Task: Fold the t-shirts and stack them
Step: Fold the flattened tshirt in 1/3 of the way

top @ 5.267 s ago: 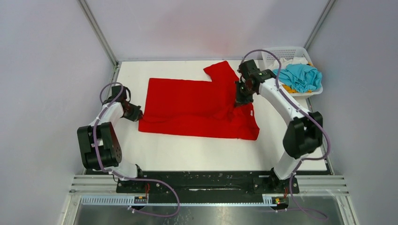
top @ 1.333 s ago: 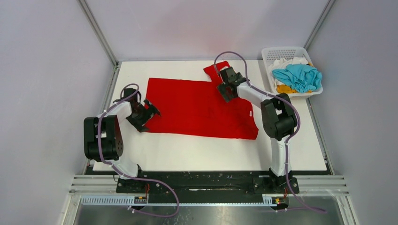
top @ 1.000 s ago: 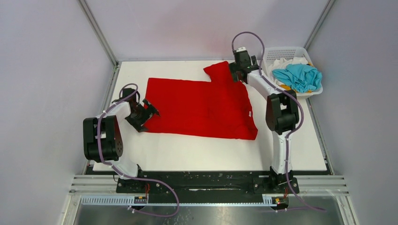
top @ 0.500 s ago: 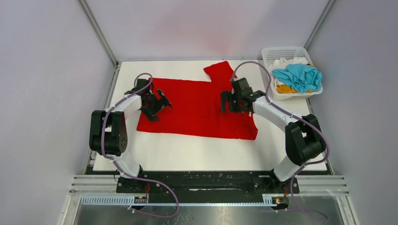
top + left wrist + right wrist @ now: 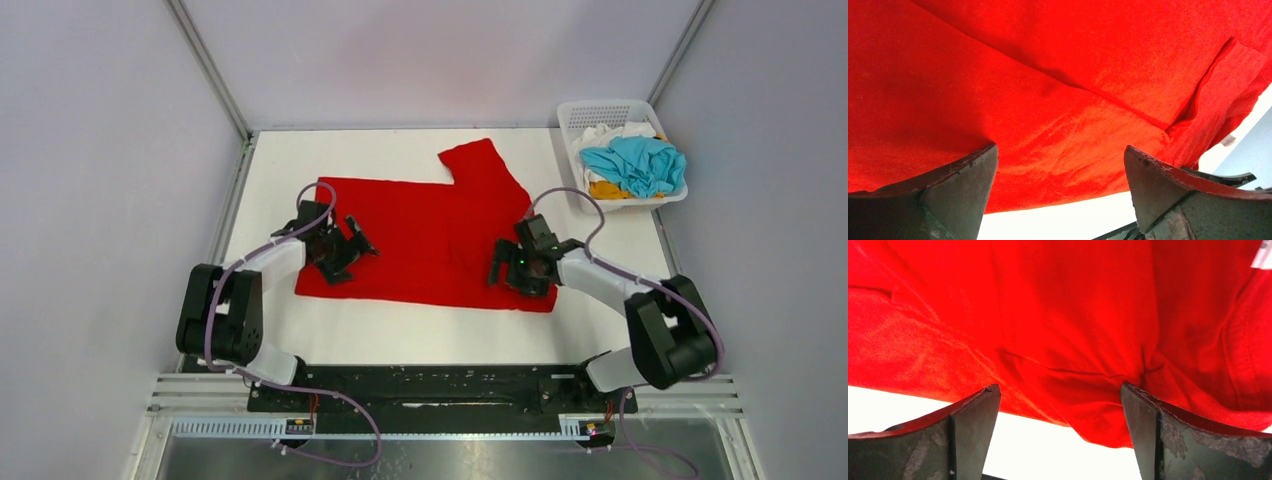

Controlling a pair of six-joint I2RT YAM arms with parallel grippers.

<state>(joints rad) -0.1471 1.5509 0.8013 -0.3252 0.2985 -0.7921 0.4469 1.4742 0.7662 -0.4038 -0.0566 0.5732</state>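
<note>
Shows a red t-shirt (image 5: 430, 225) spread flat at the middle of the white table (image 5: 420, 335), one sleeve (image 5: 478, 160) pointing to the far side. Shows the left gripper (image 5: 352, 255) low over the cloth close to its left near corner, jaws spread wide, nothing between them. Shows the right gripper (image 5: 497, 268) low over the right near corner, jaws likewise wide apart and empty.

Wrist views: dark fingers (image 5: 968, 185) standing well apart, red cloth and its near hem in the gap, a strip of bare table below. Contact between fingertips and cloth not discernible.

Far right corner: a white perforated basket (image 5: 612, 108) holding a crumpled turquoise-blue t-shirt (image 5: 635, 165) on top, with a white t-shirt (image 5: 612, 134) and an orange-yellow t-shirt (image 5: 606, 189) partly showing beneath.
</note>
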